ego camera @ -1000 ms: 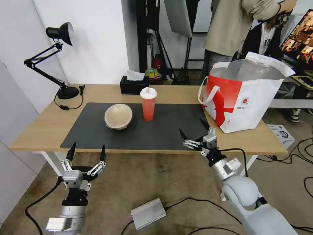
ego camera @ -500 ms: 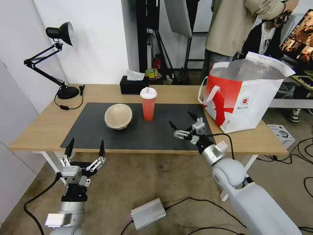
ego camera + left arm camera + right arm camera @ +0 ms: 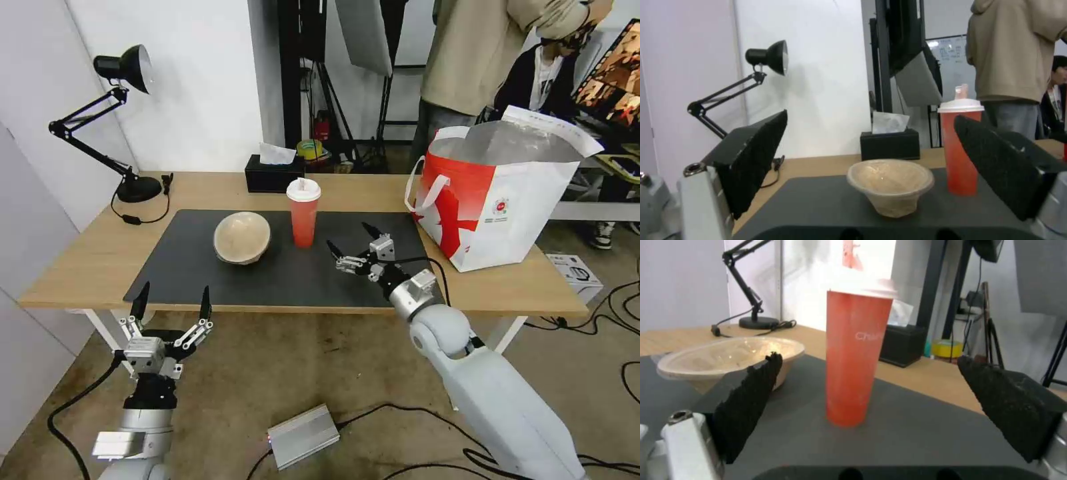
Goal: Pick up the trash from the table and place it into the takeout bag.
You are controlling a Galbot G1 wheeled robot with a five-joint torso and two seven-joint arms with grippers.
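Note:
A tall red drink cup (image 3: 303, 213) with a white lid stands upright on the dark mat (image 3: 200, 273) of the light-wood table (image 3: 87, 260). Left of it lies a beige bowl (image 3: 242, 237). My right gripper (image 3: 352, 244) hovers open over the mat, a short way right of the cup and apart from it. In the right wrist view the cup (image 3: 856, 360) stands ahead between the fingers, with the bowl (image 3: 724, 356) beside it. My left gripper (image 3: 172, 303) hangs open in front of the table's front edge. The takeout bag (image 3: 497, 200) stands open at the table's right end.
A black tissue box (image 3: 273, 175) sits behind the cup at the table's back edge. A black desk lamp (image 3: 113, 120) stands at the back left. A silver box (image 3: 301, 435) and cables lie on the floor. People stand behind the bag.
My right gripper has moved forward and to the left over the mat, closing in on the red cup. The left gripper has risen slightly. Cup, bowl and bag have stayed put.

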